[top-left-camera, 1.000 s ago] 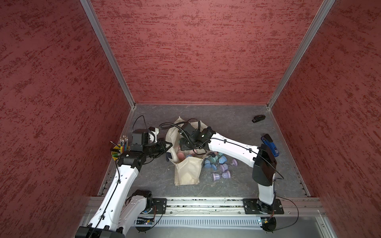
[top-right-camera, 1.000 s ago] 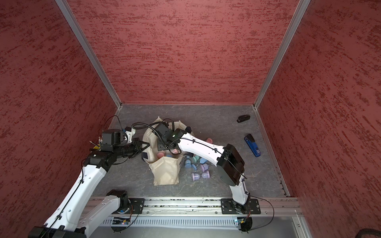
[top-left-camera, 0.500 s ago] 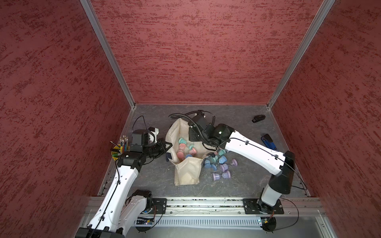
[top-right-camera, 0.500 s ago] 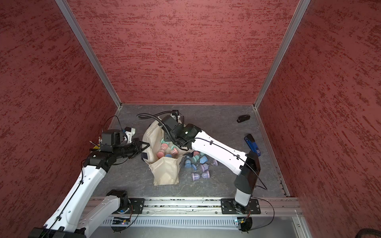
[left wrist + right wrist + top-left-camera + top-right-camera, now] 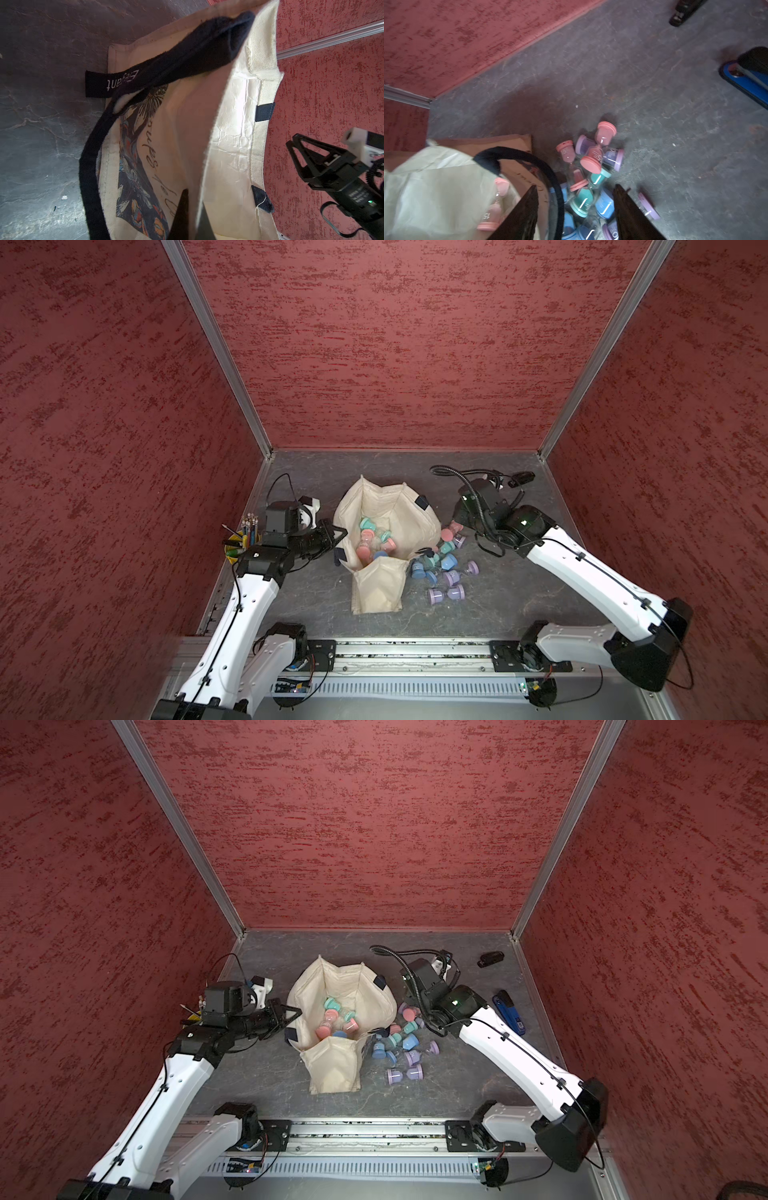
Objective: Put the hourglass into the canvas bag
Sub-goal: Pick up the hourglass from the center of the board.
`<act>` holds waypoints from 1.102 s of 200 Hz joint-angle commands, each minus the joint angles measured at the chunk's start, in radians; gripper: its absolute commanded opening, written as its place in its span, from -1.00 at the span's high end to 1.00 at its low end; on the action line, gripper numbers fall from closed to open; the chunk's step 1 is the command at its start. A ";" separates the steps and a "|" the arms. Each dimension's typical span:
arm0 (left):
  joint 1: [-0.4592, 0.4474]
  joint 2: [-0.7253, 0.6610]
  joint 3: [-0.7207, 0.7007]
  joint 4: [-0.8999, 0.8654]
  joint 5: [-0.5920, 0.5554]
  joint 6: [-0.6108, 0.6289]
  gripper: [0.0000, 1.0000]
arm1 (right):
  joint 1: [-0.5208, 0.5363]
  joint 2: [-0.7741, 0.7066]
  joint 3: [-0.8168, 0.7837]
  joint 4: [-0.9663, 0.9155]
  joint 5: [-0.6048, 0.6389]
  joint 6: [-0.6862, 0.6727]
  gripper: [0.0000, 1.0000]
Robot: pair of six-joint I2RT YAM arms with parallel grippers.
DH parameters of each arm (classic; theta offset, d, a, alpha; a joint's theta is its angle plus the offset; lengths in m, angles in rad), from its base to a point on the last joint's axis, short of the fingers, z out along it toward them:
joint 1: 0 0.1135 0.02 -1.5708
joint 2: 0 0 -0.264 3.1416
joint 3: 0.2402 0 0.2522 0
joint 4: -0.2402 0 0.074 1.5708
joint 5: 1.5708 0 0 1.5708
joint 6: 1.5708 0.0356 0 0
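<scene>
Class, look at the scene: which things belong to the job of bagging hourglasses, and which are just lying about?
Job: cream canvas tote bag; pastel plastic hourglasses beside it; more hourglasses inside; left gripper pinching its rim; open right gripper.
Lying about: yellow cup of pencils; blue-and-black tool; small black object.

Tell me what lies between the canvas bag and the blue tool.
The pile of loose hourglasses, with the right arm reaching over it; a top view shows both.
</scene>
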 commanded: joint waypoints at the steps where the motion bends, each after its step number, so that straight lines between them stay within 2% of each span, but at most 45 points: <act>1: 0.009 -0.021 -0.006 0.014 0.010 0.011 1.00 | -0.065 -0.019 -0.088 0.091 -0.122 0.032 -0.19; 28: 0.009 -0.025 -0.004 0.010 0.012 0.014 1.00 | -0.118 0.012 -0.157 0.183 -0.196 0.030 -0.18; 56: 0.010 -0.025 0.002 0.003 0.012 0.021 1.00 | -0.133 0.077 -0.160 0.228 -0.211 0.033 -0.21; 108: 0.012 -0.028 -0.003 0.007 0.017 0.023 1.00 | -0.144 0.190 -0.155 0.269 -0.207 0.046 -0.39; 220: 0.026 -0.032 -0.007 0.003 0.023 0.034 1.00 | -0.145 0.335 -0.142 0.336 -0.254 0.077 -0.28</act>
